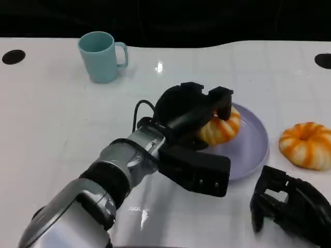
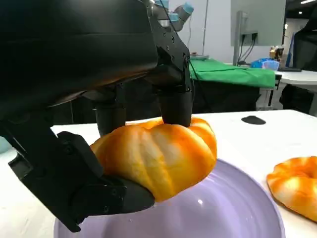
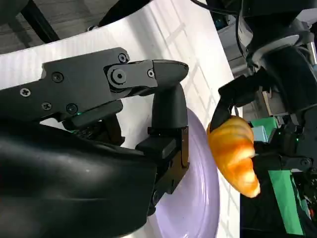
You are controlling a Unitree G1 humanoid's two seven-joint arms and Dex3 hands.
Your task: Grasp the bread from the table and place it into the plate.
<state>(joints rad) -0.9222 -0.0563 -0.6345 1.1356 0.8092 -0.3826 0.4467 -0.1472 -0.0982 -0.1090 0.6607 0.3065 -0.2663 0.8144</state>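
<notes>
A glossy white table point(image 1: 62, 119) reflects overhead light; behind it stands a green-covered bench point(image 2: 233, 74) and a monitor point(image 2: 257, 22).

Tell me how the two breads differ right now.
The held bread is gripped by the left hand over the purple plate; the other bread lies on the white table, off the plate's right side, with no hand on it. In the wrist views the held bread is lifted clear of the plate, while the other one rests flat. Both are orange, ridged, ring-shaped buns of similar size.
</notes>
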